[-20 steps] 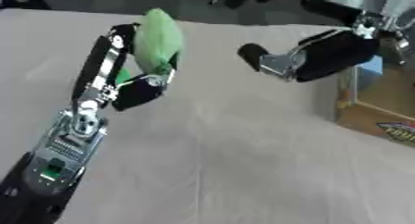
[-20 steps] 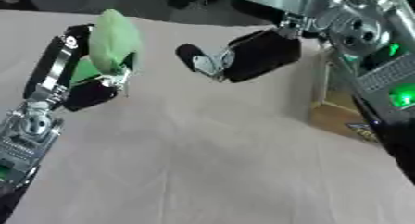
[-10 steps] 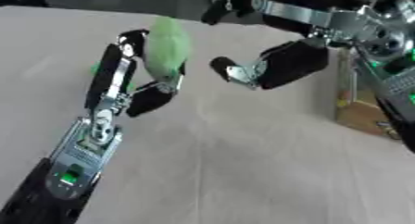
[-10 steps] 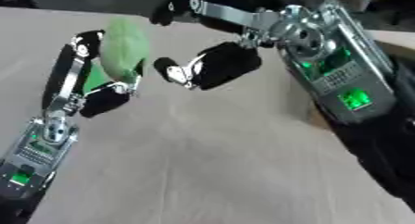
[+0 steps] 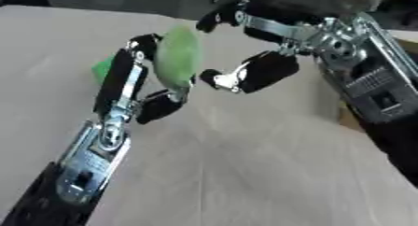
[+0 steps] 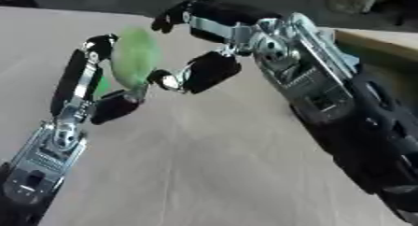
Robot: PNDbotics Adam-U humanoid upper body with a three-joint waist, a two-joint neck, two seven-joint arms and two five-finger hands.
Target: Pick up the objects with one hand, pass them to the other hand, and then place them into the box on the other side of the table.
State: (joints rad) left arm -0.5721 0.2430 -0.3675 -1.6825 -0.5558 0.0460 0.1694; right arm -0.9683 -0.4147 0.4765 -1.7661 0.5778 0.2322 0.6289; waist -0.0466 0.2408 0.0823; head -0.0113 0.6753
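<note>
Above the desk (image 5: 269, 173), toward ten o'clock, the left hand (image 5: 143, 94) grips the green object (image 5: 178, 59). At two o'clock, the right hand (image 5: 245, 43) seems spread beside it; early release would drop it short of the box (image 6: 379, 45).

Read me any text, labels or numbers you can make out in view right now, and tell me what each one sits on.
None can be read.
Green object in the left hand: no print shows.
Right hand and its forearm housing: no legible marking.
Box: only a plain edge shows.
</note>
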